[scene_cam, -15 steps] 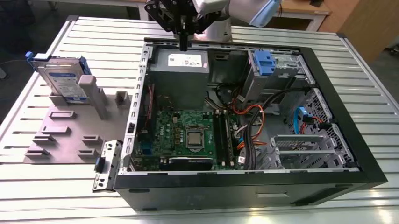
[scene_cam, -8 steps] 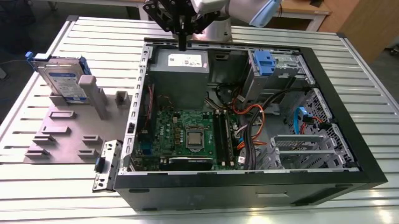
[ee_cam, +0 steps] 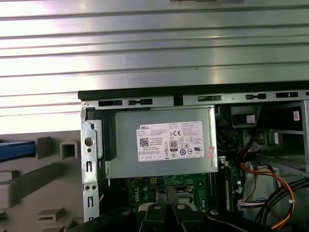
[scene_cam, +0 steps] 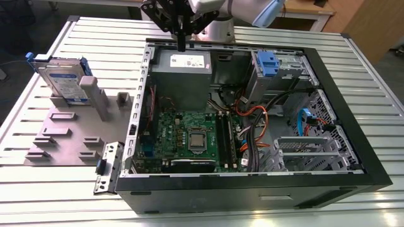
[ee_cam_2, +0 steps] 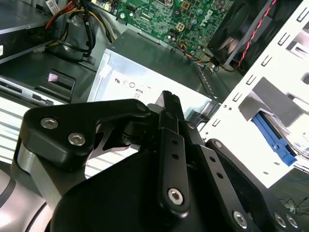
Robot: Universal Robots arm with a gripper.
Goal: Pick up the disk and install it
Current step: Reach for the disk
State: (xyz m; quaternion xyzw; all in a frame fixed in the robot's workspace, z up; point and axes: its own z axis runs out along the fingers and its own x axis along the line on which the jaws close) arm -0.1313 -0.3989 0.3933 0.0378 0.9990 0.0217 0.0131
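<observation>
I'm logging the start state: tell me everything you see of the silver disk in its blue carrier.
The flat rectangular silver metal disk with a white-and-blue label, framed by a blue plastic carrier, stands on edge in a grey slotted fixture at the exterior view's left, outside the open black computer case. The gripper is apart from it, over the case.

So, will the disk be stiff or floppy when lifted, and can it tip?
The disk looks like a metal slab in a blue frame, so probably stiff and heavy for its size. It stands on edge in the gray holder, so a sideways push may tip it.
</observation>
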